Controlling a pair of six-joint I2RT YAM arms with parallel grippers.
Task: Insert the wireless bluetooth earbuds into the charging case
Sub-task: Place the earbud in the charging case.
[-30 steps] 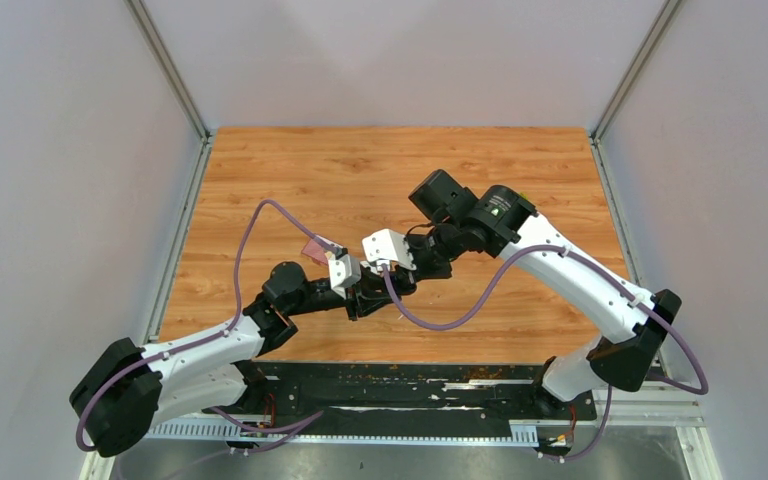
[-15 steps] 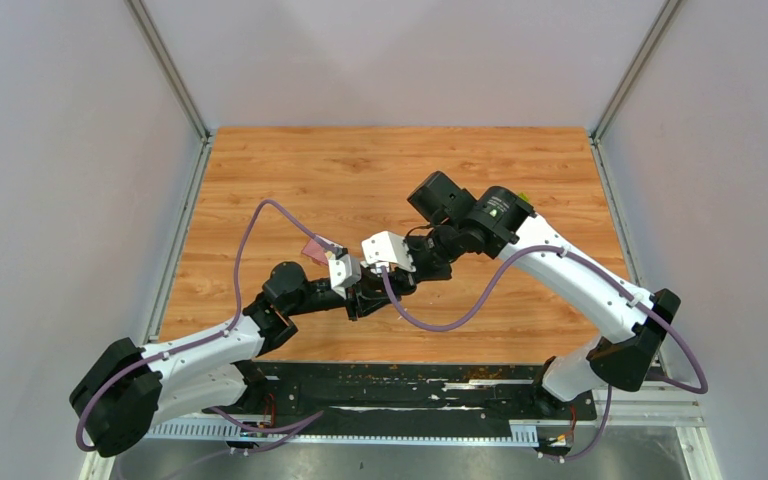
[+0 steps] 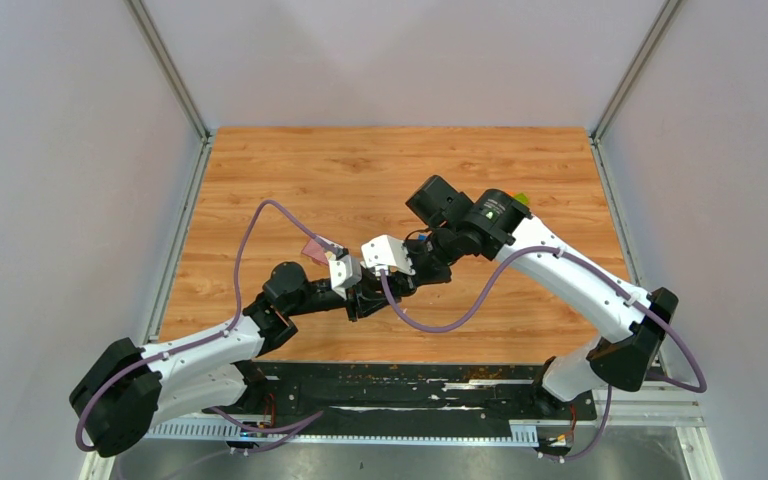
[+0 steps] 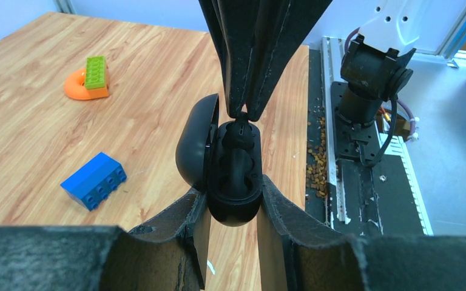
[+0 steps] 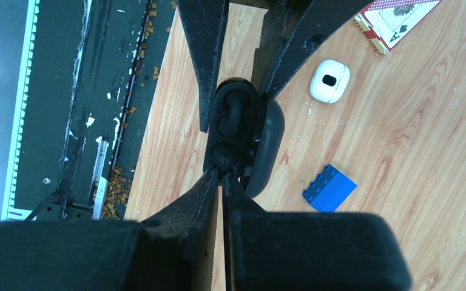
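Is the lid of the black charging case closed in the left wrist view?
No, the charging case has its lid swung open to the side.

Black case (image 4: pixel 230 206), blue block (image 4: pixel 94 180), green block (image 4: pixel 96 72), orange ring (image 4: pixel 79 90): one each

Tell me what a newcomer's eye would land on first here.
The open black charging case, clamped in the left hand over the middle of the table, with the right hand pinched together at its sockets. Next, the bright blue block lying beside it, and the white pod near a playing card.
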